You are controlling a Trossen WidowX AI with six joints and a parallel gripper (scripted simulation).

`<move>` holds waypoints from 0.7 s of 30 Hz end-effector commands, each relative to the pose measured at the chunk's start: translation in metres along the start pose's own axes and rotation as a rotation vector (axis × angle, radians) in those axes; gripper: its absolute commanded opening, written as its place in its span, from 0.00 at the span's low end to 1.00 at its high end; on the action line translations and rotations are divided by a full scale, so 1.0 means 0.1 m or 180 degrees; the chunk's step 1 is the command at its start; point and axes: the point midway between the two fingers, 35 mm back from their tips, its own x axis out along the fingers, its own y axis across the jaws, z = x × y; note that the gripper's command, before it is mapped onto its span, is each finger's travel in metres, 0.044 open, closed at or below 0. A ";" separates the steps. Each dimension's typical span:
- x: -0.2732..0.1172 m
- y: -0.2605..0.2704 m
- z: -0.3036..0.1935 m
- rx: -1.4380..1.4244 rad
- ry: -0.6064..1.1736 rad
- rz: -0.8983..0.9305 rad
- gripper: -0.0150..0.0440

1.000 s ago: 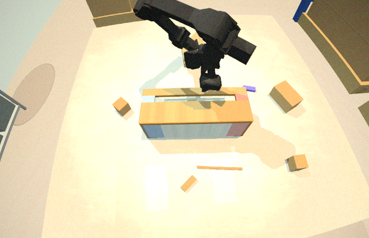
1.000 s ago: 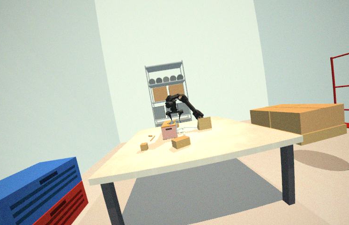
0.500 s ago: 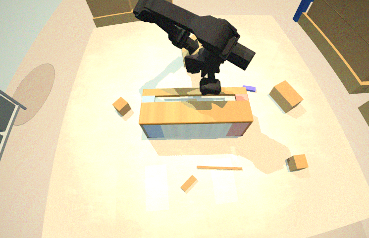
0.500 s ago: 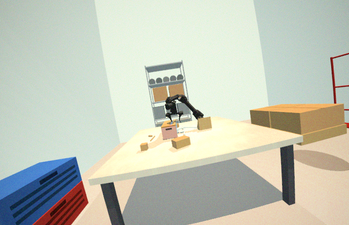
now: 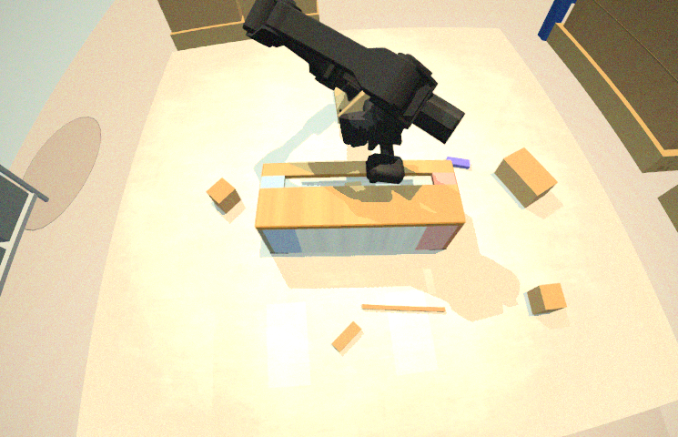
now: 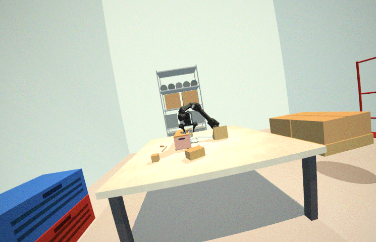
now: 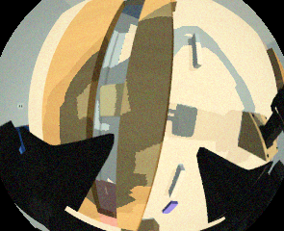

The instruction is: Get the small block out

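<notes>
The box [image 5: 359, 208] [image 6: 182, 141] [image 7: 143, 91] stands mid-table, with a wooden top, a narrow slot along it and a clear front. Its left end is blue [image 5: 282, 240] and its right end is red [image 5: 436, 238] in the top view. A yellowish block [image 7: 111, 100] shows through the slot near mid-length in the wrist view; its lower part is hidden. My gripper [image 7: 157, 146] [image 6: 189, 131] is open and empty above the box's rear top strip, one finger over the slot, the other behind the box. I cannot tell which end is the pocket.
A purple piece [image 5: 458, 162] [image 7: 170, 207] lies behind the red end. Wooden blocks stand left [image 5: 223, 194], right [image 5: 525, 177] and front right [image 5: 545, 298]. A thin stick [image 5: 403, 308] and a small wooden piece [image 5: 347, 337] lie in front. A wooden panel [image 6: 220, 132] stands by the arm.
</notes>
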 end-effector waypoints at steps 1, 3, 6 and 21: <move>0.08 -0.01 0.00 -0.0037 -0.0025 -0.0013 0.93; 0.11 -0.01 -0.01 -0.0042 -0.0031 -0.0016 0.93; 0.16 -0.01 -0.01 -0.0050 -0.0039 -0.0021 0.93; 0.26 -0.01 0.00 -0.0044 -0.0047 -0.0028 0.93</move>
